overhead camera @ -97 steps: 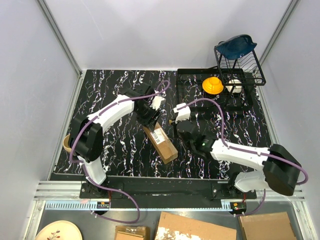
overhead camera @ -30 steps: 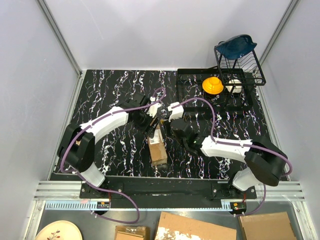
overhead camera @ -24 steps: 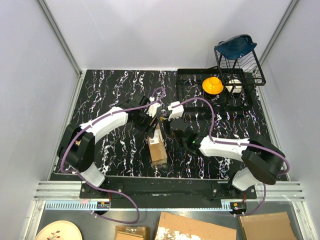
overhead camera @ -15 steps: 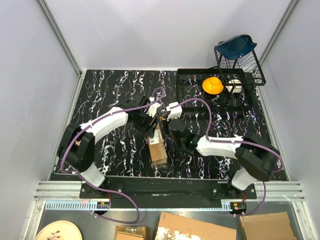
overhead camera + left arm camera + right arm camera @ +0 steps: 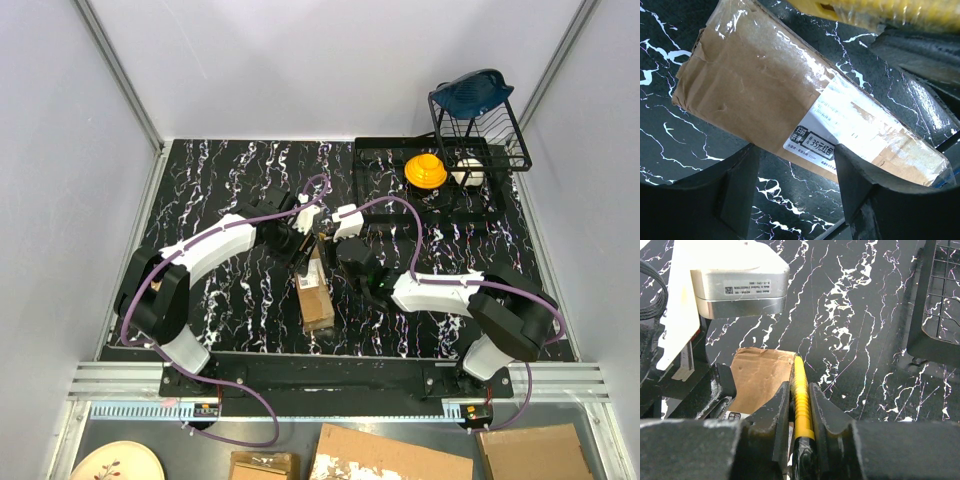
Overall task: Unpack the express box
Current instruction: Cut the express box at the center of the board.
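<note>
"Where was the box [image 5: 317, 297]?"
"Mid table [image 5: 230, 180], long axis running near to far. The left gripper [image 5: 795, 172] hung with jaws apart over its far end."
"Right gripper [image 5: 801, 407]?"
"Clamped on the knife [image 5: 800, 385], just beside that end."

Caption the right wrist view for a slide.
Close-up: right gripper, jaws shut on the yellow utility knife, its tip beside one end of the express box.

Oblong brown cardboard express box [image 5: 316, 295], clear-taped shut, white label on top, lying flat, lengthwise near-to-far
</note>
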Available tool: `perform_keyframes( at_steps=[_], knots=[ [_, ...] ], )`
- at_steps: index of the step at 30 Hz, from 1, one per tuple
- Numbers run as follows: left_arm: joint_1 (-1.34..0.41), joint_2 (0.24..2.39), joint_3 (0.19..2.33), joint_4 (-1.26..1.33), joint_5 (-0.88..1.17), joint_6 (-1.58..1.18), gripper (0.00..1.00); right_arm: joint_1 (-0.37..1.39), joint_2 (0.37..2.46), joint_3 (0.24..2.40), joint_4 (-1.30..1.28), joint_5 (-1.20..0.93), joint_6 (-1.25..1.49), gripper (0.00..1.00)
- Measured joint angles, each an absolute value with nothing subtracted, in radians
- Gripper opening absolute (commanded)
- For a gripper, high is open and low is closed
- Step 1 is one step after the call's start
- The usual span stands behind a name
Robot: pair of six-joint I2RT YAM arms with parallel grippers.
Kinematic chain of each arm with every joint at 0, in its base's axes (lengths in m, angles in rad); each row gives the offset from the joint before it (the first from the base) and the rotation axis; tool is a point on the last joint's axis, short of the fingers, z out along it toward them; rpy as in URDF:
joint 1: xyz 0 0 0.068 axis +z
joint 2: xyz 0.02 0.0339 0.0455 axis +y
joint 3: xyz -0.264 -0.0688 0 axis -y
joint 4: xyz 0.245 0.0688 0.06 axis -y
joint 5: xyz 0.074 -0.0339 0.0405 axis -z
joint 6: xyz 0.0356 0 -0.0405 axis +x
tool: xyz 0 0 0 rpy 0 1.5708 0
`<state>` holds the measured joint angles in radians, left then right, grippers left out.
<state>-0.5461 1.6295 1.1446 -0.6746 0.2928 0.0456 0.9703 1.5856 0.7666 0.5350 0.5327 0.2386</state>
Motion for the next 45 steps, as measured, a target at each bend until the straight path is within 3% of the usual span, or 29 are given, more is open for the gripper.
perform_keyframes(
  at_steps=[45],
  knots=[
    [-0.540, 1.632, 1.145, -0.673, 0.292, 0.026, 0.59, 0.970, 1.588, 0.767, 0.542, 0.503, 0.260, 0.00]
  ],
)
